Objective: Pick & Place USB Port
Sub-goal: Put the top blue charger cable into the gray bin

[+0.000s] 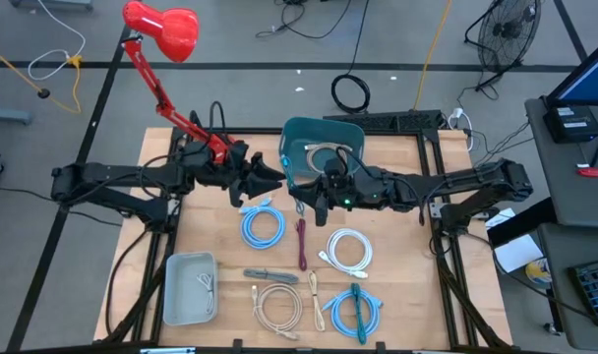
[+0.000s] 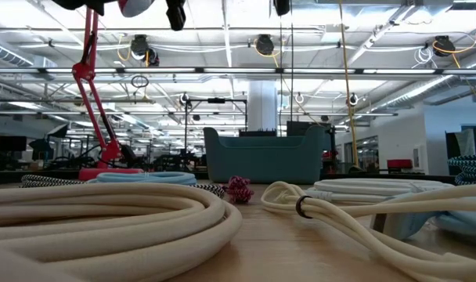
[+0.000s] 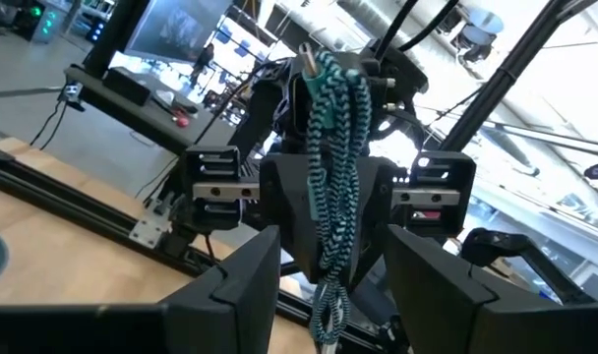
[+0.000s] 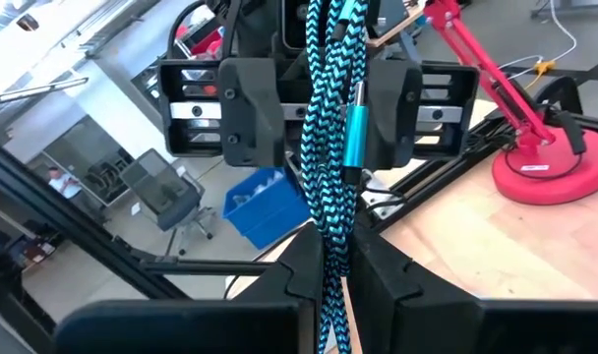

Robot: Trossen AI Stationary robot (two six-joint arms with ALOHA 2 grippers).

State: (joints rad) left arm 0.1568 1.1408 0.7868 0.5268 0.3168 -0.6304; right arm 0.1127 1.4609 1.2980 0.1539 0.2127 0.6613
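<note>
Left gripper [image 3: 324,270]: jaws part open, nothing clamped; the cable hangs between them.
Right gripper [image 4: 333,265]: jaws closed on the teal braided USB cable [image 4: 328,147].
Cable: suspended between both grippers.

Teal braided cable [image 3: 336,187] between open tool [image 3: 328,285] fingers

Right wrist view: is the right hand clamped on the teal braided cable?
Yes, the right hand has its fingers pinched together on the teal braided cable, which hangs up between them.
</note>
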